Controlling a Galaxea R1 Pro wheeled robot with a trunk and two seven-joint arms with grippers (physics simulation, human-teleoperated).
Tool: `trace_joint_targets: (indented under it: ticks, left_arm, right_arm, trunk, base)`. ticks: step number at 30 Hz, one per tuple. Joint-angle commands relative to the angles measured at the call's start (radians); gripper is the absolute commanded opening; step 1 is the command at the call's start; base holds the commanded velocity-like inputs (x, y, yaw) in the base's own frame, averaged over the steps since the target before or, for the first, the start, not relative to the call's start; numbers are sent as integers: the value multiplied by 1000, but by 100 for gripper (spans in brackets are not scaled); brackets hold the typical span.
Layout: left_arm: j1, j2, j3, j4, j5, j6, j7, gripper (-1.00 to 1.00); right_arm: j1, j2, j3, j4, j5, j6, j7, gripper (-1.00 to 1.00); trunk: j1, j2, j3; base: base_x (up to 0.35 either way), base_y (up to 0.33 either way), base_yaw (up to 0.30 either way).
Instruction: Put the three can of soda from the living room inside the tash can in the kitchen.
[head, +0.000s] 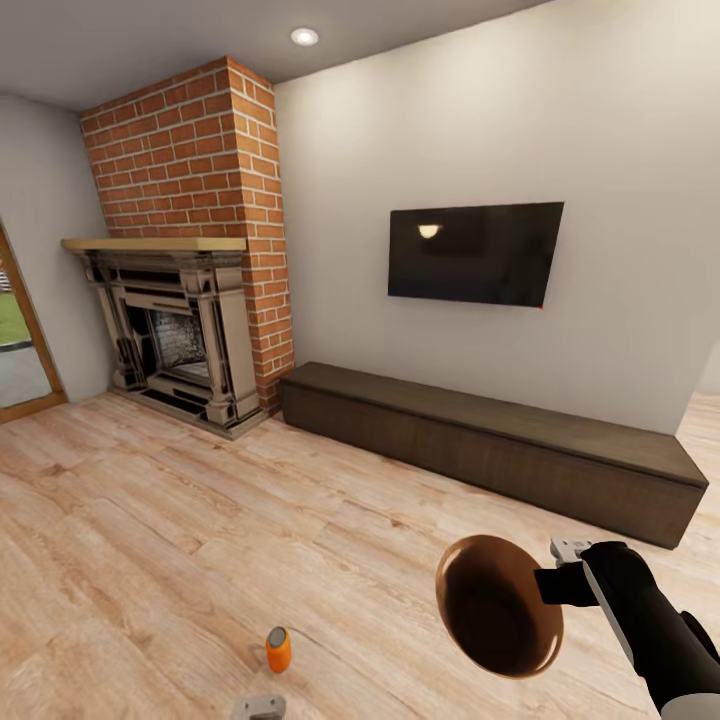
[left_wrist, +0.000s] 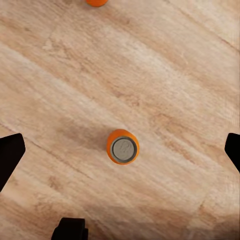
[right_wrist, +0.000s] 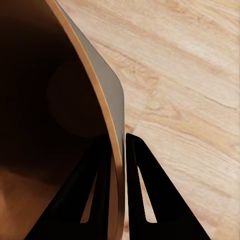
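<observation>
An orange can of soda (head: 278, 650) stands upright on the light wood floor of the living room. In the left wrist view my left gripper (left_wrist: 122, 146) hangs open straight above this can (left_wrist: 122, 146), one dark finger (left_wrist: 10, 155) far out on each side of it and apart from it. A second orange can (left_wrist: 96, 2) is cut off by the picture's edge. My right gripper (head: 556, 584) is shut on the rim of the tash can (head: 497, 606), held tilted above the floor with its copper-brown inside facing me. Its fingers (right_wrist: 145, 190) pinch the wall (right_wrist: 102, 95).
A red-brick fireplace (head: 185, 330) stands at the back left. A long dark low cabinet (head: 490, 440) runs along the wall under the TV (head: 473, 252). A glass door (head: 15, 340) is at the far left. Open wood floor (head: 200, 530) lies between me and them.
</observation>
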Motion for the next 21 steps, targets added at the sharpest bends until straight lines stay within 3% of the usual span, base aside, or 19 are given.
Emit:
trace_joint_targets:
  ticks: [1, 21]
  left_arm:
    - [0, 0, 0, 0, 0, -1, 0, 100]
    - [0, -1, -2, 0, -1, -5, 0, 100]
  right_arm:
    - [0, 0, 0, 0, -17, 2, 7, -100]
    - [0, 0, -1, -9, -20, 2, 7, -100]
  trunk:
    - [4, -7, -3]
    - [81, -147, -66]
  base:
    - [0, 0, 0]
    - [0, 0, 0]
